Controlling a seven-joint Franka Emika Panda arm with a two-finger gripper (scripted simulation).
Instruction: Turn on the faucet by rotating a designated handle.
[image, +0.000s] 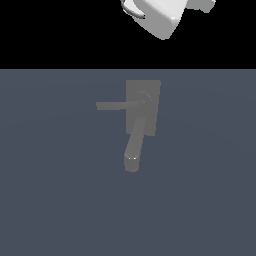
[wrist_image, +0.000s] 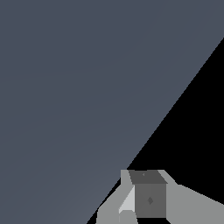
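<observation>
- One faucet lies on the blue-grey counter, near the middle of the exterior view, with its flat base plate toward the far edge and its thick spout running toward the viewer
- Its handle is a thin flat bar reaching from a small round hub on the plate out toward the exterior view's left
- Only a white part of the arm shows, at the upper edge of the exterior view and well apart from the faucet
- The tool appears in the wrist view only as grey blocks at the frame edge, looking down on bare counter; I cannot tell whether it is wide or narrow, and nothing is seen in it
- By its look the handle should be rigid, matte rather than slick, and fixed at the hub, so it will likely swing about that pivot rather than lift away
- Best contact is probably near the free end of the bar, far from the hub, where a sideways push or pinch gives most leverage
- The spout is thicker, not the part to turn, and is best avoided
</observation>
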